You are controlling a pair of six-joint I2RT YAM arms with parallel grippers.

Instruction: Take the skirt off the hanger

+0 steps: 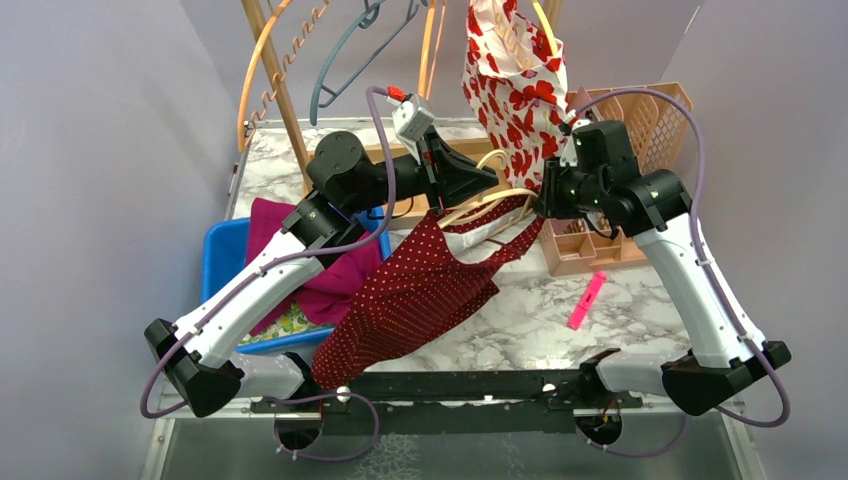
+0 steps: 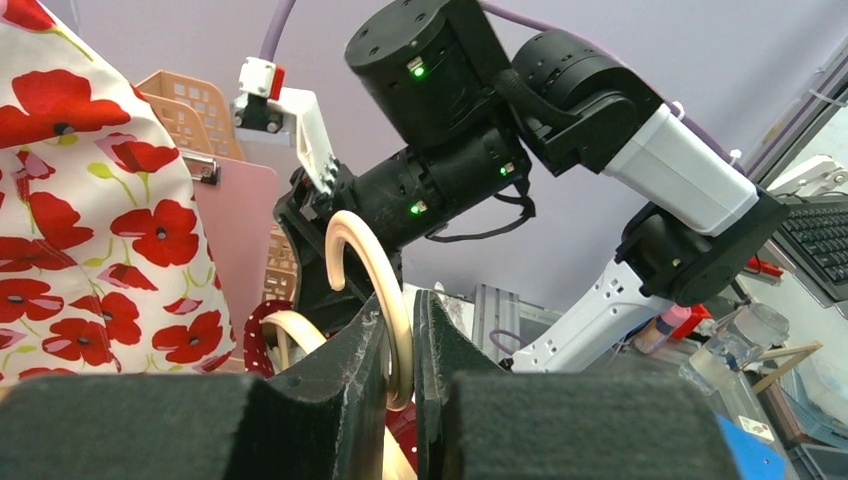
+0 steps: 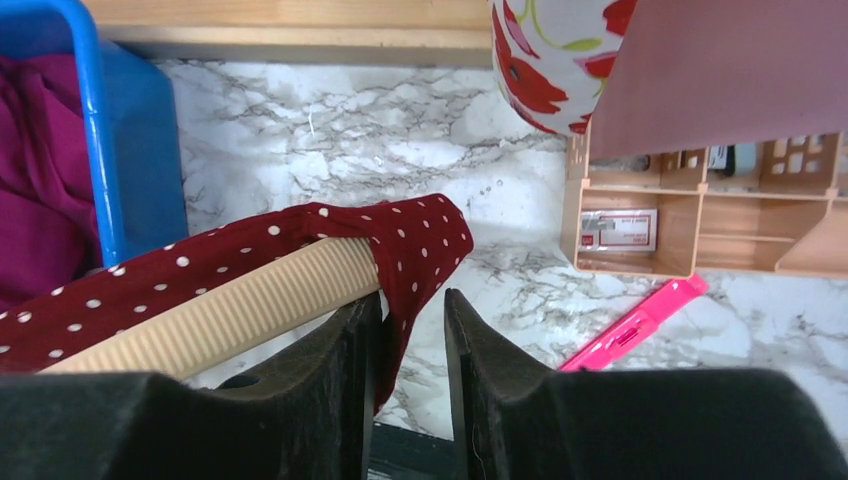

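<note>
The skirt (image 1: 410,300) is not off yet; its top is draped over the hanger (image 1: 478,205), which is held above the counter (image 1: 540,325), the rest trailing down toward the near edge. The left hand (image 2: 405,350) is clamped on the hanger's hook; the right hand (image 3: 410,310) stands narrow, a fold of skirt at the hanger's end between its fingers; whether it pinches I cannot tell. I'd say the pulling-off is all to come.
</note>
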